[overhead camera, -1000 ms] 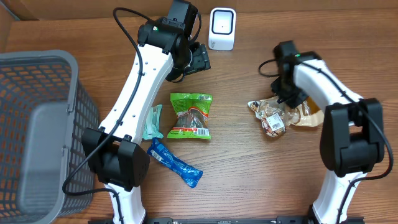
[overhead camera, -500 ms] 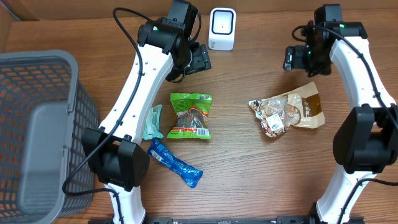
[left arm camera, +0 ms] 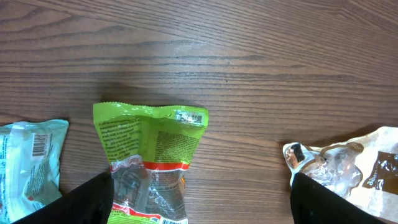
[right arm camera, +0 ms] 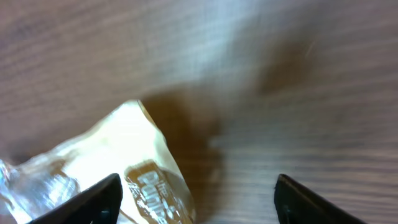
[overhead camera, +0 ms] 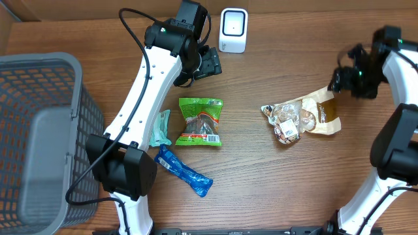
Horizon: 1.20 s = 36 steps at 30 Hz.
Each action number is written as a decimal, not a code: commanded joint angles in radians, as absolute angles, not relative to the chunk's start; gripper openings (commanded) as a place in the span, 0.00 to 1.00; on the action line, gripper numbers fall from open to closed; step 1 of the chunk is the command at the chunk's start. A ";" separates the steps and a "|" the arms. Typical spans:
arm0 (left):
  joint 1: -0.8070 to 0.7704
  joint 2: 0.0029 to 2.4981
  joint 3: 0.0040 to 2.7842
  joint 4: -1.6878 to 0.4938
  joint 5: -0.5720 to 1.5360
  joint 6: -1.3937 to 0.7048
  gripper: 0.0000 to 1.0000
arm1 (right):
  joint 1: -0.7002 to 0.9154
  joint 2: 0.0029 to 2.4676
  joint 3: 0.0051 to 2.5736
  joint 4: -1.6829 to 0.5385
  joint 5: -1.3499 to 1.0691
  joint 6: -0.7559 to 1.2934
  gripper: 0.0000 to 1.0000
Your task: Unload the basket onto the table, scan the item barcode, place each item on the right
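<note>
Four packets lie flat on the desk [overhead camera: 274, 189]; both pairs of jaws are released and empty.

Far out to the left of the left jaws stands a grey basket [overhead camera: 39, 130]. On the wood below those jaws sits a teal packet [overhead camera: 160, 128]. A green packet [overhead camera: 201, 121] lies just beside it, and a blue packet [overhead camera: 184, 171] farther down. The left jaws hang spread wide above the green packet's top edge, with nothing between the fingers [left arm camera: 93, 199]. A white scanner [overhead camera: 233, 30] stands near them, to their right. The item, a clear-and-brown snack bag [overhead camera: 302, 117], lies well right of the left jaws and just down-left of the right jaws, untouched, with a white label face up at its left end. The right jaws are parted and grip nothing. They are over bare wood, and the bag's pale corner reaches in beside one finger [right arm camera: 93, 199].
</note>
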<state>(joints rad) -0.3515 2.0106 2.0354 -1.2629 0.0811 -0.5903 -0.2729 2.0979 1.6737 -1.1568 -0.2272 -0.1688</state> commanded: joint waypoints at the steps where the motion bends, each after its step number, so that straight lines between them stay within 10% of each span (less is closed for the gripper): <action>1: -0.354 2.023 2.031 -1.267 0.070 -0.559 0.82 | -0.266 2.104 1.573 -1.151 -0.369 -0.157 0.61; 7: -0.354 2.023 2.031 -1.267 0.070 -0.557 0.87 | -0.245 2.104 1.436 -1.119 -0.410 -0.090 0.04; 16: -0.354 2.023 2.031 -1.280 0.070 -0.551 0.86 | -0.288 2.091 1.436 -1.168 -0.556 0.381 0.04; 21: -0.354 2.023 2.031 -1.295 0.070 -0.470 0.87 | -0.292 2.061 1.460 -1.303 -0.493 0.109 0.41; 23: -0.353 2.023 2.031 -1.305 0.070 -0.469 0.87 | -0.307 2.052 1.506 -1.354 -0.380 0.104 0.89; 24: -0.353 2.023 2.031 -1.310 0.070 -0.467 0.87 | -0.309 2.051 1.534 -1.373 -0.343 0.104 0.98; 36: -0.353 2.023 2.031 -1.299 0.069 -0.414 0.92 | -0.262 2.058 1.809 -1.130 -0.425 -0.220 1.00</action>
